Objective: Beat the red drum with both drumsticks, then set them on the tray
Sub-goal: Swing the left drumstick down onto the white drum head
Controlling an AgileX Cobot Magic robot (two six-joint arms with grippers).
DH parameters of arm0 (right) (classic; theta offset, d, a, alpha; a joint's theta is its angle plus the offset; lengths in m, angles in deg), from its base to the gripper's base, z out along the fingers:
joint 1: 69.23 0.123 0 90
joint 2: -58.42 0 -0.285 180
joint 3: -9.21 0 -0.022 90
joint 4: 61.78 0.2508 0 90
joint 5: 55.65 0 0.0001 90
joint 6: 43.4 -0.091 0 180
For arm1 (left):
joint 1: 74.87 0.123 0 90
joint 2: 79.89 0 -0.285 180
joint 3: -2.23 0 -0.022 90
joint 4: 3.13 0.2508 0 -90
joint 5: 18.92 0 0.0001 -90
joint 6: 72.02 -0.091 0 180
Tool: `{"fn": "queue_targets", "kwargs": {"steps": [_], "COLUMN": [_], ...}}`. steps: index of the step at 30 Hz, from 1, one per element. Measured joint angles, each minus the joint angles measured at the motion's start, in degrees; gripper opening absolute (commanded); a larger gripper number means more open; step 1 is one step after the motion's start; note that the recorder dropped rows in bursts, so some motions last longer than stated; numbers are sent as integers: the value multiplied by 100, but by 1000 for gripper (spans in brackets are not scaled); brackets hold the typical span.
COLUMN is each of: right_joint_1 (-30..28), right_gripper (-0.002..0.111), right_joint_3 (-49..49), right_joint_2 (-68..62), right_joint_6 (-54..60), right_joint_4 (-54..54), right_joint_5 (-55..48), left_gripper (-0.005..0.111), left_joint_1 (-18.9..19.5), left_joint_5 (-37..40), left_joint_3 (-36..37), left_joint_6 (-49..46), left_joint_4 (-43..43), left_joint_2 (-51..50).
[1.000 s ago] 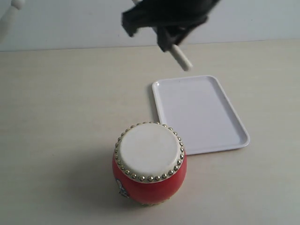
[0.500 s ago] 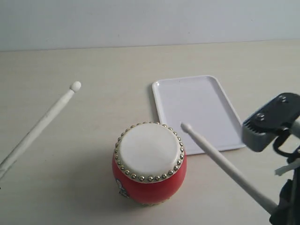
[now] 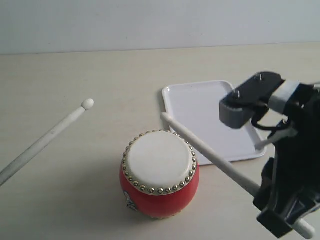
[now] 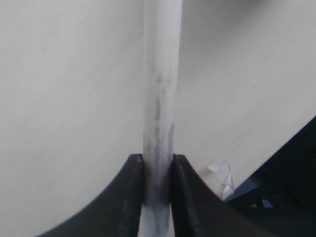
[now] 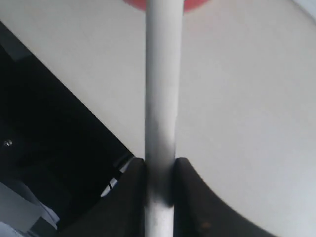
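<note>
The red drum (image 3: 159, 175) with its cream skin stands at the front middle of the table. The white tray (image 3: 200, 107) lies just behind it to the right. My right gripper (image 3: 272, 200) is shut on a drumstick (image 3: 210, 150) that slants up past the drum's right rim, its tip over the tray's near-left edge. In the right wrist view that drumstick (image 5: 163, 89) is clamped in the gripper (image 5: 160, 177), a sliver of the drum (image 5: 190, 4) beyond. The other drumstick (image 3: 47, 137) points in from the left, tip raised left of the drum. My left gripper (image 4: 158, 177) is shut on that drumstick (image 4: 160, 89).
The pale wooden table (image 3: 75, 75) stretches back to a light wall. The right arm's grey and black body (image 3: 280, 150) stands over the tray's right side and the front right corner. A scrap of white paper (image 4: 221, 175) lies near the table's edge.
The right arm has come down, its drumstick tip then moving up and left past the drum's rim. The left drumstick has shifted slightly right and down.
</note>
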Motion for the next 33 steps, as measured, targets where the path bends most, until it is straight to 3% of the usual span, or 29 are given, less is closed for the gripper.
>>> {"fn": "queue_targets", "kwargs": {"steps": [3,11,20,29,33], "right_joint_1": [0,0,0,0,0], "right_gripper": [0,0,0,0,0], "right_joint_3": [-92,836,161,56,56], "right_joint_2": [-53,-821,46,708,812], "right_joint_6": [10,162,115,-174,-209], "right_joint_4": [50,-165,-263,-291,-140], "right_joint_5": [35,3,40,5,6], "left_gripper": [0,0,0,0,0], "left_joint_1": [0,0,-31,-1008,-1129], "left_joint_5": [-105,-153,58,-47,-199], "left_joint_3": [0,0,-319,-348,-352], "left_joint_6": [0,0,-115,-270,-306], "left_joint_4": [0,15,15,38,141], "left_joint_2": [0,0,-208,-1488,-2382]}}
